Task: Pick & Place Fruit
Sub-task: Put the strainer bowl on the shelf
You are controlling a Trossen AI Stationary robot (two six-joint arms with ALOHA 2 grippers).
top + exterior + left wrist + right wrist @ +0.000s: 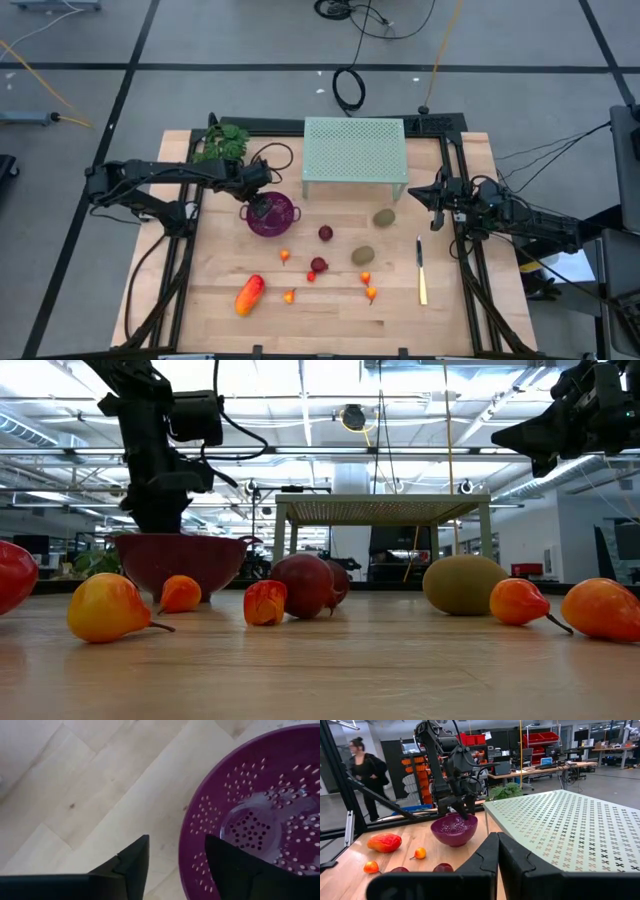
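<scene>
The fruit lies loose on the wooden table: a longish orange-red piece (249, 294), two brownish-green ovals (384, 217) (363, 256), two dark red balls (325, 233) (318, 265) and several tiny orange-red bits (285, 256). A purple colander bowl (271, 214) stands upright on the table at centre left. My left gripper (177, 839) points down over the bowl's left rim, open, with one finger on each side of the rim. My right gripper (497, 850) hangs level at the table's right edge (432, 193), shut on nothing. My left gripper comes at the bowl's rim (187, 865) from above. One finger (235, 870) is inside the bowl and one finger (132, 867) is outside over the wood. Bare wood shows between the outer finger and the rim. Whether the inner finger touches the wall, I cannot tell.
A pale green perforated rack (354, 150) stands at the far middle, with a leafy green sprig (222, 143) at the far left. A slim yellowish knife (421, 272) lies near the right edge. A person (365, 770) stands beyond the table.
</scene>
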